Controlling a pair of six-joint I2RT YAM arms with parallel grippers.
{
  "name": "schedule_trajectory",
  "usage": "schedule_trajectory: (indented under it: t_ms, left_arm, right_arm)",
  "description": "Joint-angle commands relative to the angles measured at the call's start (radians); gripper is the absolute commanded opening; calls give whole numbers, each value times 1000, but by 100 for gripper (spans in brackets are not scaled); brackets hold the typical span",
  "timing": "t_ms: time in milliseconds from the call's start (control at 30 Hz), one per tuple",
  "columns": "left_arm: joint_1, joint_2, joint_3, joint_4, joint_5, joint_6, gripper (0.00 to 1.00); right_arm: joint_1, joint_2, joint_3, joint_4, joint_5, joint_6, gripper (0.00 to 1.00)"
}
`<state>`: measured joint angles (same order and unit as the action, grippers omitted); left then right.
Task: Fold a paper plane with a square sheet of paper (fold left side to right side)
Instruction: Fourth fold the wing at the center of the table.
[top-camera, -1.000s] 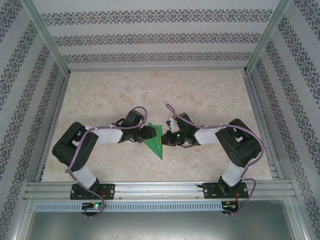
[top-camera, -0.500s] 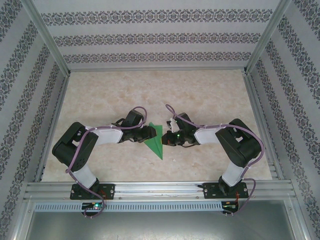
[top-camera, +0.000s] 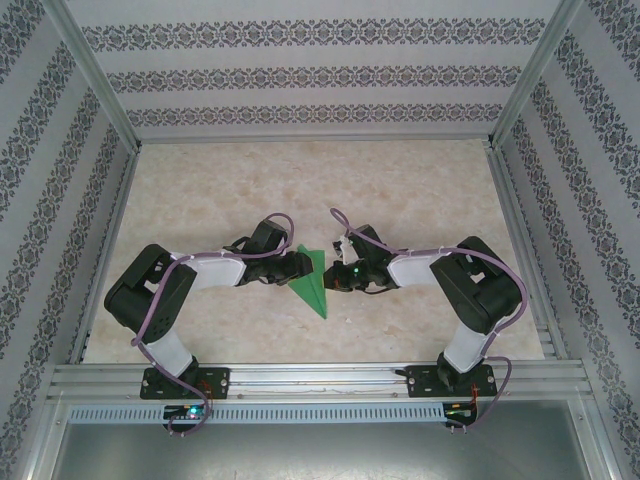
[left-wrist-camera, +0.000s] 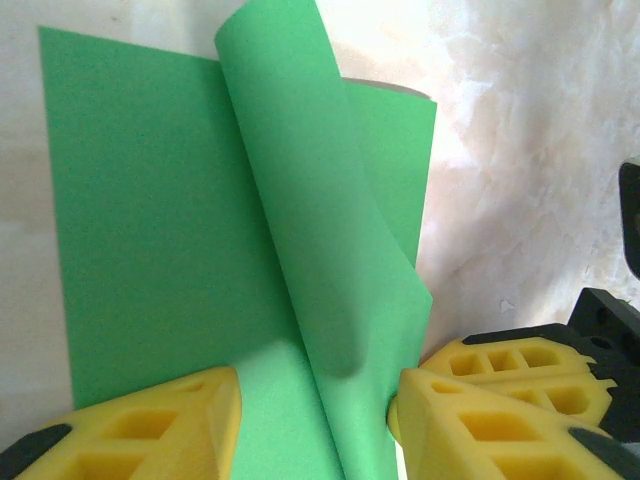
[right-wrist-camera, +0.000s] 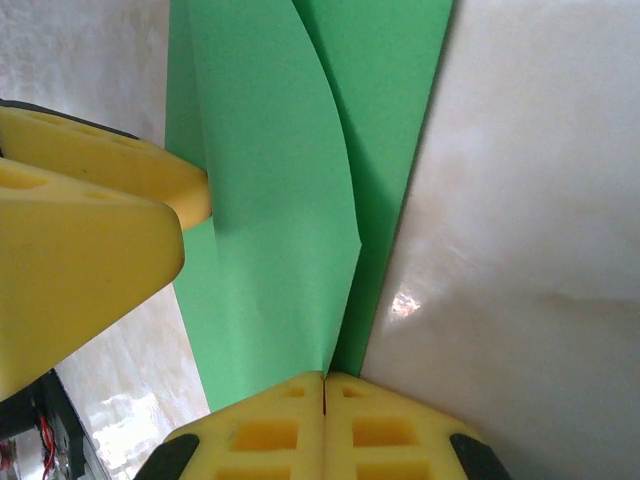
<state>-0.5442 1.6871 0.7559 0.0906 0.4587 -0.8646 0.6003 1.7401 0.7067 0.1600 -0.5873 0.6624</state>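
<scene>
One green paper sheet (top-camera: 312, 285) on the table (top-camera: 420, 190), my left fingers (left-wrist-camera: 190, 410) apart around its raised flap, my right fingers (right-wrist-camera: 300, 405) closed on it

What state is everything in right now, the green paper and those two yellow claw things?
Green paper: partly folded, lower layer lying flat, one flap raised and curling.
Left gripper: jaws apart, the raised flap passing between them.
Right gripper: jaws shut, seemingly pinching the flap's corner.
</scene>
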Motion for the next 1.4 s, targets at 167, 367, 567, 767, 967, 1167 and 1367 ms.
schedule_trajectory:
  t_ms: [167,367,567,767,967,1167,1367]
  left_arm:
    - [-16,15,-27,-77,-51,16,46]
    - [-16,18,-29,-71,-50,14,46]
    - [-16,20,-28,-72,-51,15,46]
    - [-17,22,-29,-71,-51,13,46]
    - [-16,20,-31,-71,-51,15,46]
    - [-17,11,-34,-67,-48,12,46]
    - [-16,-28,-29,-70,-38,8,46]
  right_arm:
    - [33,14,-15,-30,29,-4,0]
    - [41,-23,-12,-40,30,2,0]
    - [45,-24,-9,-45,32,1,0]
    - [45,-21,-9,-56,53,-4,0]
    - [40,-19,9,-67,62,-17,0]
    - [40,9,19,-103,91,-39,0]
    - [41,58,19,-128,124,-55,0]
